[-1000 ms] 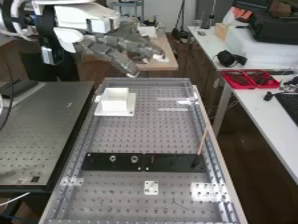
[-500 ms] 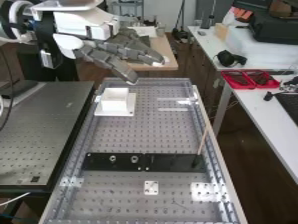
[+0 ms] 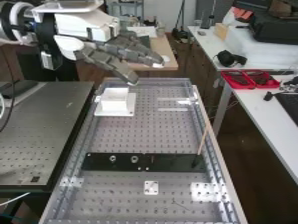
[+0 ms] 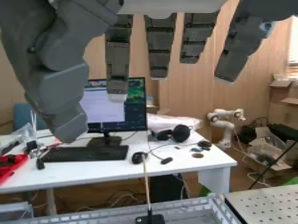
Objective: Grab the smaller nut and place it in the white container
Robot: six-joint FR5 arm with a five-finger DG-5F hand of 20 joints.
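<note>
Above the far end of the bench, at the high view's upper left, the hand (image 3: 120, 54) stays in the air with its fingers straight, beyond and above the white container (image 3: 115, 102). Its long fingers and thumb are also in the wrist view, where the hand (image 4: 159, 47) is open with nothing between its fingers. The white container is a square box on a flat white base, upright at the bench's far left. On the flat black bar (image 3: 174, 162) stand the larger nut (image 3: 113, 158) and, beside it, the bearing (image 3: 134, 159).
A thin wooden stick (image 3: 203, 142) rises from the bar's right end. Raised rails edge the perforated bench (image 3: 143, 135). Left of it stands a dark metal table (image 3: 43, 130); to the right, a white desk (image 3: 263, 110) carries red trays (image 3: 249, 79) and a headset.
Over the last second the hand has stayed almost still over the bench's far end. Container and metal parts have kept their places.
</note>
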